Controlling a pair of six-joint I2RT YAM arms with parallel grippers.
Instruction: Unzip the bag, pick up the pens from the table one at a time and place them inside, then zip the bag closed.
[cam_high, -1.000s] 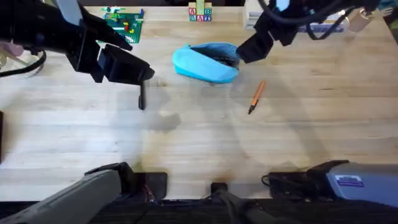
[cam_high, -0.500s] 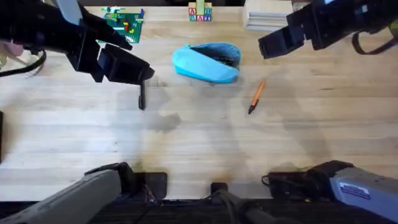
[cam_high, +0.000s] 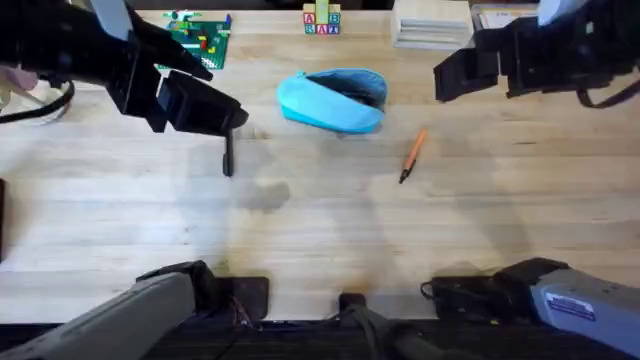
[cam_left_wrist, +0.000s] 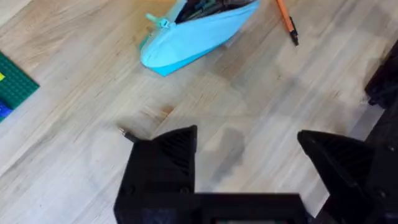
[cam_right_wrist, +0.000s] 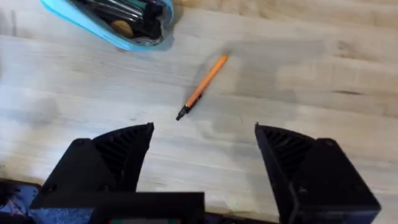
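The light blue bag (cam_high: 332, 100) lies on the pale wood table (cam_high: 320, 220) toward its far middle, its zipper open so that dark contents show inside in the right wrist view (cam_right_wrist: 121, 15). The orange pen (cam_high: 413, 154) lies on the bare wood just beside the bag, on the robot's right of it, slanted, its dark tip pointing toward the near edge. The black pen (cam_high: 228, 155) lies well apart on the other side of the bag, roughly straight along the table's depth, directly under the left gripper (cam_high: 215, 112). The left arm reaches in from the far left, held above the table, its fingers spread apart with nothing between them, as its own wrist view (cam_left_wrist: 249, 155) shows. The right arm stretches across the far right, its gripper (cam_high: 455, 75) raised off the table, above and to the right of the bag; its fingers (cam_right_wrist: 118, 149) stand wide apart and empty, with the orange pen (cam_right_wrist: 202, 86) lying on the wood beyond them.
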